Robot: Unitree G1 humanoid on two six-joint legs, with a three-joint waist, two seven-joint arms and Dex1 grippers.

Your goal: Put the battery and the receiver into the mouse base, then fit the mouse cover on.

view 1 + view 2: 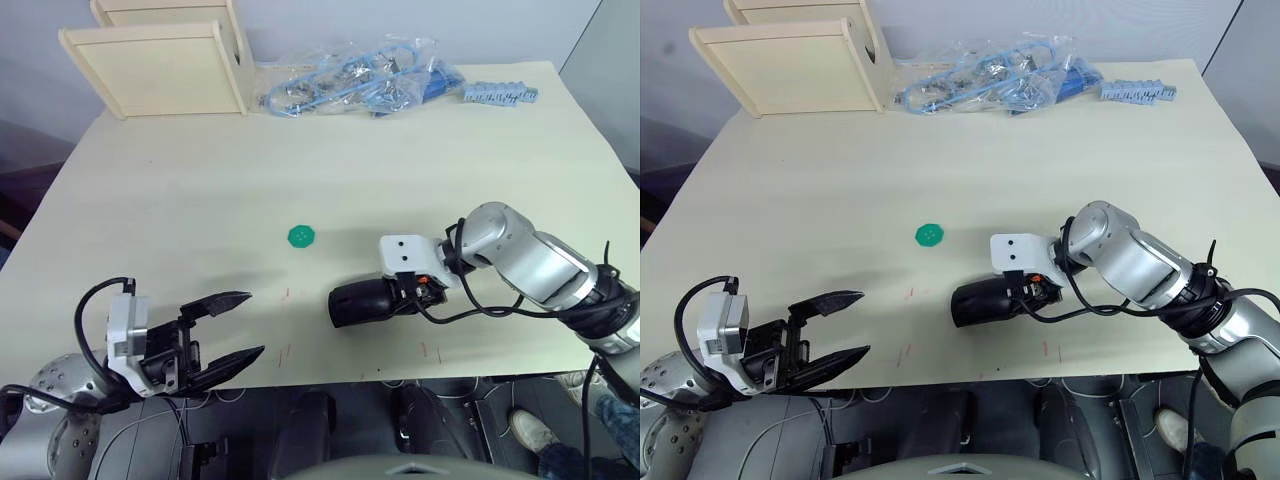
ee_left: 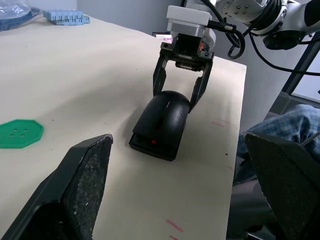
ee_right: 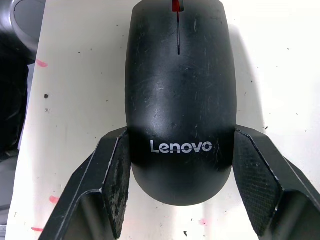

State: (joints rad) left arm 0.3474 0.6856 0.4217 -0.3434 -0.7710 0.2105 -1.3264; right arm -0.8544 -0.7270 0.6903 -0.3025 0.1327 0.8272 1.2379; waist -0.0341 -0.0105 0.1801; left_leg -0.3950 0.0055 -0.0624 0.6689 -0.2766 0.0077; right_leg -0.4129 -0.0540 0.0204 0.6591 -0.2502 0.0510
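Mouse cover (image 3: 180, 100) seated on the mouse base (image 2: 152, 145), assembled mouse lying on the table (image 1: 300, 150) near its front edge, nose toward the left gripper. Green disc (image 1: 301, 236) just beyond the mouse, apart from it. Battery and receiver hidden, judged already inside the base.

Right gripper (image 3: 180, 192) straddling the rear of the mouse: fingers (image 3: 117, 180) part-open, flanking the cover's sides; left pad looks touching or nearly so, right pad also touching. Cannot tell whether any real grip is applied.

Left gripper (image 1: 232, 330) well apart from the mouse, at the front table edge, fingers spread wide, holding nothing.

Step in hand, as judged: last one, cover fitting. Seam at the nose looks closed in the left wrist view. Next move probably calls for confirming the cover is snapped flush, then backing the right gripper straight off without dragging the mouse.
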